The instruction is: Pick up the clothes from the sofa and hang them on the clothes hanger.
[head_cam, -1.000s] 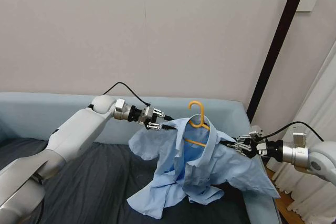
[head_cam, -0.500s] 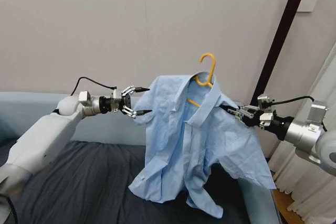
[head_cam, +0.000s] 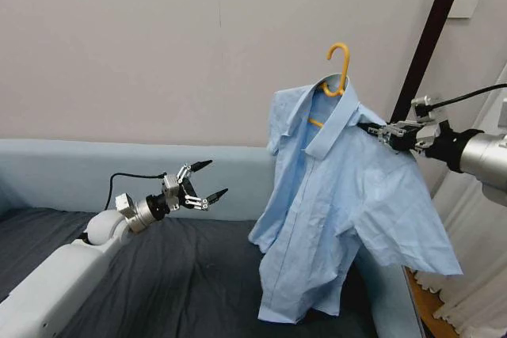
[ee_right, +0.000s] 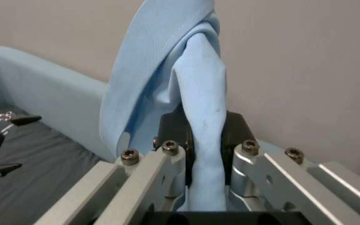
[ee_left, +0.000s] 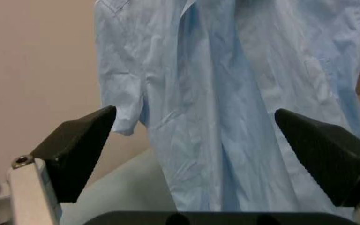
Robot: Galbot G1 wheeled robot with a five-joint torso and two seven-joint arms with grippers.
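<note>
- Shirt (head_cam: 341, 195), pale blue and short-sleeved, hangs full length below the right pincer (head_cam: 379, 129). Its collar sits just beside the pincer's tips, on the side toward the other arm.
- The right pincer is closed tight on a fold of the shirt at the shoulder. In the right wrist view the cloth is bunched between the two fingers with no gap beside it.
- An orange hanger (head_cam: 338, 59) is inside the collar, with its hook rising above the pincer into open air and caught on nothing. Gripping at the shoulder probably clamps cloth and hanger arm together, so the garment cannot slide off while carried.
- Held this high, most of the shirt is off the sofa (head_cam: 63, 165). The hem drops well below the pincer toward the seat, and I cannot tell whether it touches.
- The left pincer (head_cam: 210, 179) is low over the sofa, well apart from the shirt, with its fingers spread wide and nothing between them. Its wrist view faces the shirt's front and sleeve, likely a ready position should the cloth need steadying.
- A dark post (head_cam: 432, 29) stands just behind the right pincer and may belong to the rack. Hanging is not yet done.
</note>
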